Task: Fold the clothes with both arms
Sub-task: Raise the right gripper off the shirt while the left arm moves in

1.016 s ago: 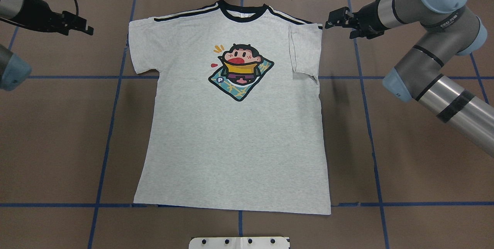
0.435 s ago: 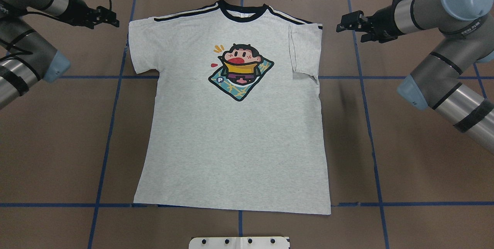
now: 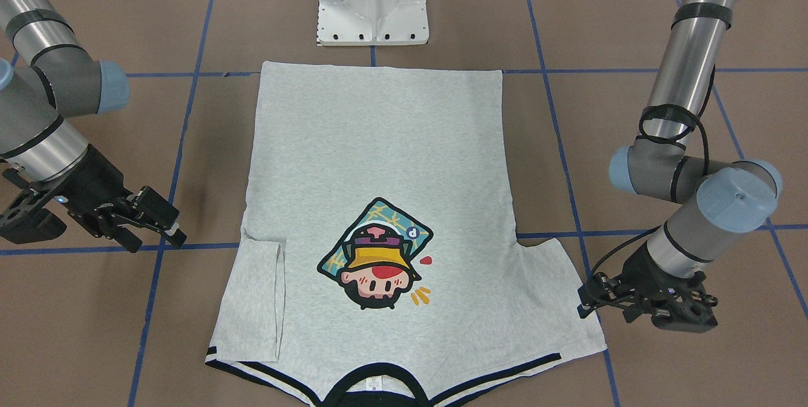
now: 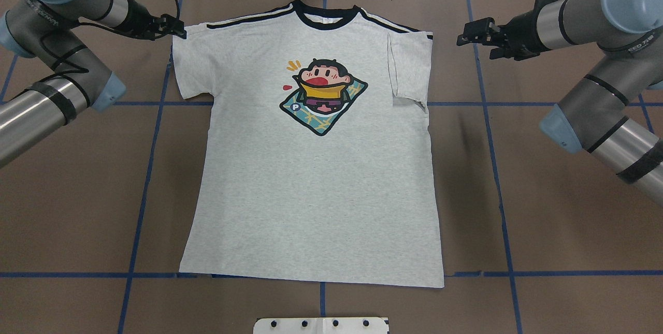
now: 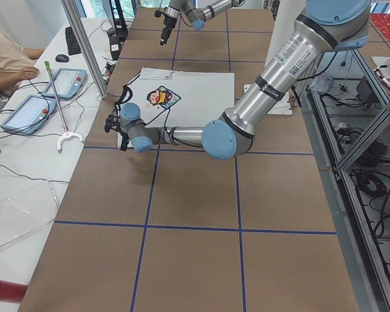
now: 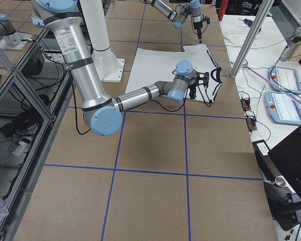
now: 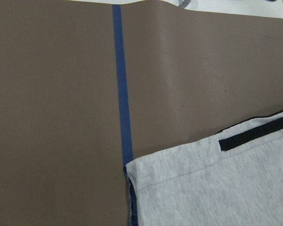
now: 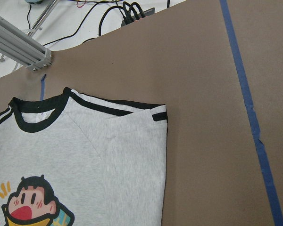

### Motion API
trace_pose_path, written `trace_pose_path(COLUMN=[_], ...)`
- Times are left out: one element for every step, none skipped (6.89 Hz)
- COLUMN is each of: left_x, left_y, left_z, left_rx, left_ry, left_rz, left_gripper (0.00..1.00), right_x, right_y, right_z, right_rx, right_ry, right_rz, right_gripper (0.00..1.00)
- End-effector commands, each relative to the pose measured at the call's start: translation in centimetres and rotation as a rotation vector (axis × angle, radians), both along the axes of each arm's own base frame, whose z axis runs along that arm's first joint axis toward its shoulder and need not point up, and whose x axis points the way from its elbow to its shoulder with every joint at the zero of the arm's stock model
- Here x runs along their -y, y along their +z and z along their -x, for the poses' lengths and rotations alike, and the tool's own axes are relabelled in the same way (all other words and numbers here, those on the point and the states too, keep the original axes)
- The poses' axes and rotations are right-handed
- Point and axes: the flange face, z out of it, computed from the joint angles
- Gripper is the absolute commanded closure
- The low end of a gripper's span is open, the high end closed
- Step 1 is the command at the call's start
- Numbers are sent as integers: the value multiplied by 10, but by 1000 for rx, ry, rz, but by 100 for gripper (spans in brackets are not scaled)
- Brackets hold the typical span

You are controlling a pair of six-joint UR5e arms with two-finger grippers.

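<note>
Black two-finger left gripper (image 3: 584, 297): jaws spread, nothing between them, poised at the outer corner of the spread-out sleeve, just beside its black shoulder stripe; contact cannot be told. Black two-finger right gripper (image 3: 178, 228): jaws likewise spread and empty, over bare brown table (image 4: 544, 209), near the other sleeve but apart from it. Light heather-grey short-sleeved T-shirt (image 4: 316, 194) lies flat mid-table, cartoon print (image 4: 322, 96) up, black collar (image 4: 325, 15) away from the robot, hem toward the white metal pedestal (image 3: 372, 3). Sleeve on the robot's right is folded inward onto the chest.
</note>
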Motion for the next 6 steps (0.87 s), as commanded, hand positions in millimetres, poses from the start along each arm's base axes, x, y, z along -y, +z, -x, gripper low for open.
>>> trace_pose_path(left_x=[15, 17, 17, 20, 21, 21], left_y=[-5, 3, 5, 8, 7, 7], left_z=[-13, -14, -15, -20, -20, -22], left_rx=[11, 20, 25, 46, 48, 49], left_ry=[-19, -32, -35, -56, -58, -56], left_rz=[-12, -18, -15, -17, -16, -15], left_gripper=[28, 35, 41, 43, 48, 52], right_x=[-1, -1, -1, -1, -1, -1], right_y=[2, 2, 3, 3, 3, 3], right_z=[1, 0, 0, 0, 0, 0], right_rx=[-2, -3, -4, -5, -5, -5], right_ry=[-1, 2, 3, 5, 5, 5], right_rz=[2, 1, 2, 2, 2, 2], right_gripper=[0, 0, 0, 0, 0, 0])
